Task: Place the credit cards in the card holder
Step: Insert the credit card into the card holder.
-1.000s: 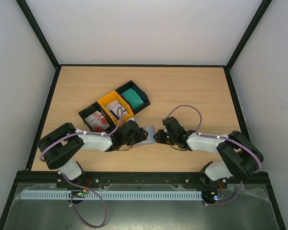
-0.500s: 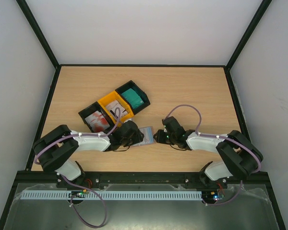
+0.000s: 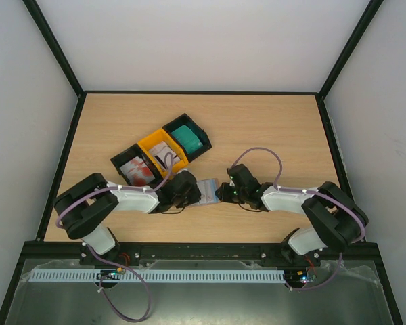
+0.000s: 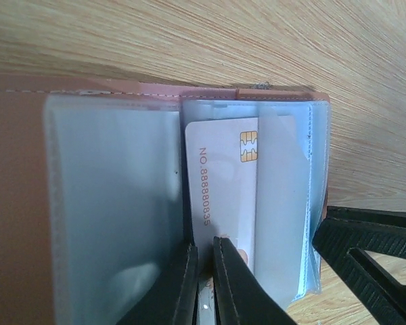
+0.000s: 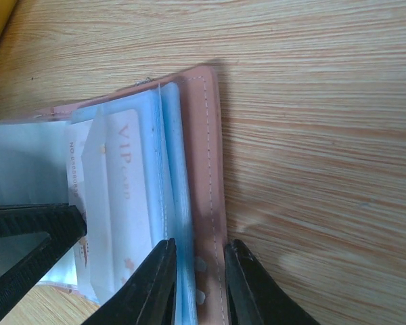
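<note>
The holder (image 4: 13, 203) lies open on the table (image 4: 189, 40), caught between our 2 grippers. Our left gripper (image 4: 203, 284) has its jaws nearly together, resting on the face of a white card (image 4: 220, 183) that sits partly inside a pocket straight ahead of the fingertips. Our right gripper (image 5: 193, 284) is narrowly parted, clamped on the holder's pink cover and blue pockets. 3 trays (image 3: 197, 130) stand just beyond the left gripper.
</note>
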